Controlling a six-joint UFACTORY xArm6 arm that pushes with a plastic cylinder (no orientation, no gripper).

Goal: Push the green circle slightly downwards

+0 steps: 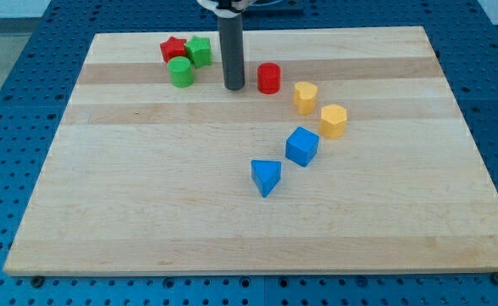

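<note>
Wooden board is set on blue perforated table. Near top-left corner, red star, green circle and green block are clustered. My tip, holding nothing, is placed between green circle and red cylinder. Yellow and blue blocks are seen toward centre-right.

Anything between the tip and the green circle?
No. In the camera view, only bare board separates my tip from the green circle, which sits to the view's left.

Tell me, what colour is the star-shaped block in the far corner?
Red star, seen in the camera view, beside the green blocks.
</note>
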